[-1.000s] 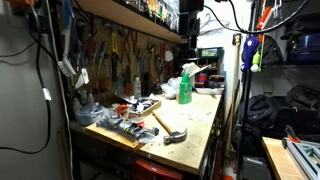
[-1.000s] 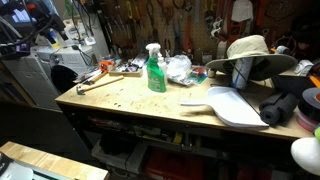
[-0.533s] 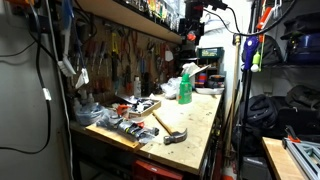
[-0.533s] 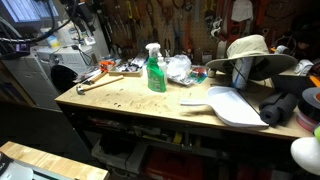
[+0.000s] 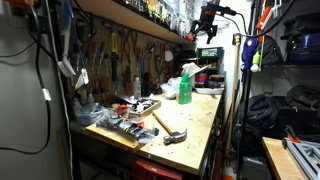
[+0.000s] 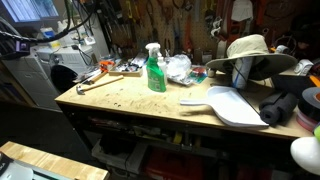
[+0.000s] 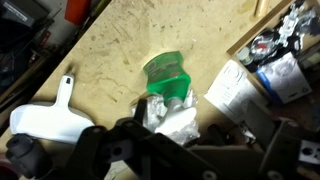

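Note:
My gripper hangs high above the far end of the wooden workbench, well clear of everything on it. In the wrist view its dark fingers fill the bottom edge, spread apart and empty. Far below it stands a green spray bottle, also seen in both exterior views. A crumpled clear plastic bag lies beside the bottle. A white dustpan lies on the bench.
A hammer lies near the bench's end beside a tray of tools. A straw hat and dark rolls sit at the opposite end. Tools hang on the back wall. A shelf runs overhead.
My gripper has moved sideways, high above the bench, to the right in an exterior view. The things on the bench have not moved.

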You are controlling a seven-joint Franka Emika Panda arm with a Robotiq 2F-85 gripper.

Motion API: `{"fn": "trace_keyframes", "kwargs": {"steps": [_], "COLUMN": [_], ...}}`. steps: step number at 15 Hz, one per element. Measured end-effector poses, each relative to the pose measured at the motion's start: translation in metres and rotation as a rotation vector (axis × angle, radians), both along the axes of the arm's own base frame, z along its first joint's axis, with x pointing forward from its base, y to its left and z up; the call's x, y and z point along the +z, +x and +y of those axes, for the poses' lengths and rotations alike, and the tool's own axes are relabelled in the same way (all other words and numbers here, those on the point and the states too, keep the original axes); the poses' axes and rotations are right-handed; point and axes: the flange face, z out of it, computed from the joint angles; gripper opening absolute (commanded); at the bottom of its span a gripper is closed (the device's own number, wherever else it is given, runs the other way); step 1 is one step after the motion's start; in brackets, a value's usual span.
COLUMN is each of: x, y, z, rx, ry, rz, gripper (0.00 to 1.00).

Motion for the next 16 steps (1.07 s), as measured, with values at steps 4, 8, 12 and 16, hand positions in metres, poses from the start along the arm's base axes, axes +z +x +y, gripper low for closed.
{"fn": "trace_keyframes", "kwargs": {"steps": [4, 8, 12, 16], "x": [0.000, -0.010, -0.006, -0.006], "y": [-0.021, -0.023, -0.021, -0.012], "z": [-0.078, -0.104, -0.103, -0.108], "rx": [-0.203, -0.264, -0.265, -0.326], "ry": [-0.050, -0.071, -0.074, -0.086], "rz": [-0.102, -0.116, -0.124, -0.166], "gripper": [1.00, 1.00, 1.00, 1.00]}}
